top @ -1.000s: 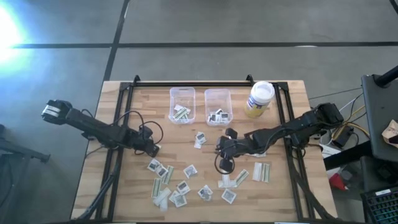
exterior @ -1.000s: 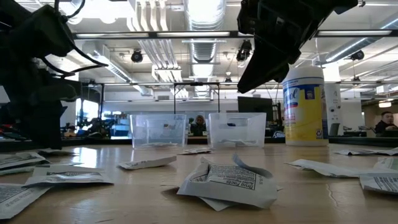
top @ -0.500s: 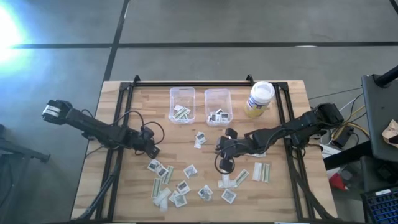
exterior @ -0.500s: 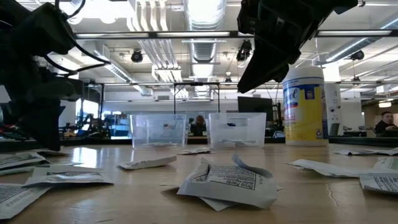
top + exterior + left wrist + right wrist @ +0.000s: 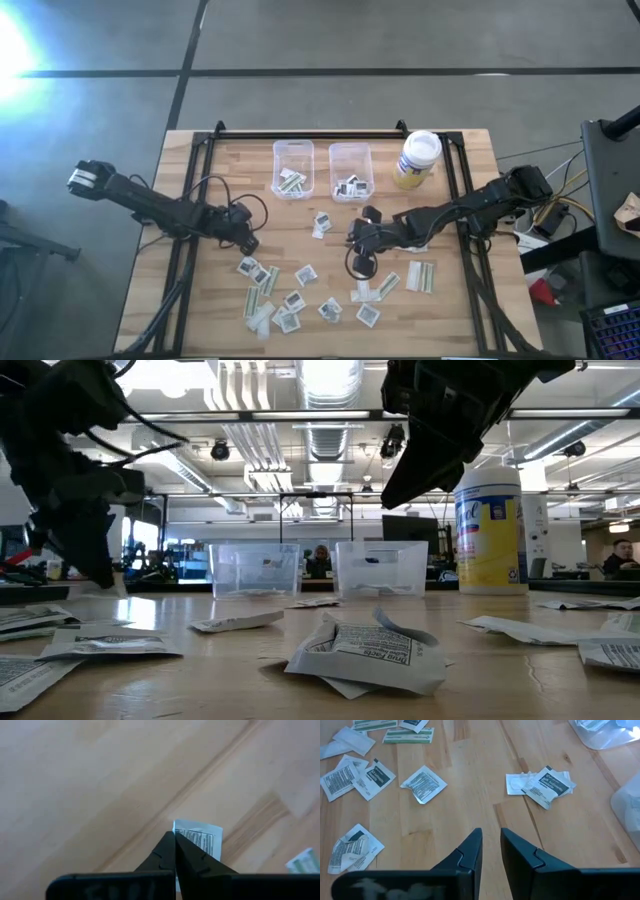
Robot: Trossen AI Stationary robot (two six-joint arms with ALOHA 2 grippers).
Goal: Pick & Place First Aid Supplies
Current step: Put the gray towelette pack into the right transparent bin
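While the left gripper hangs over the left middle of the wooden desk, its dark fingers are pressed together with no gap; a square white paper packet with dark print is pinched between their tips, just lifted off the wood. The right gripper hovers over the middle of the desk, its fingers standing a narrow way apart with nothing between them. Most of the small flat paper packets lie scattered across the near half of the desk, square white ones mixed with long pale strips, and two more lie together just in front of the bins. A few packets already rest inside the two clear plastic rectangular bins, which stand side by side at the far edge. A white-lidded yellowish jar stands to the right of them.
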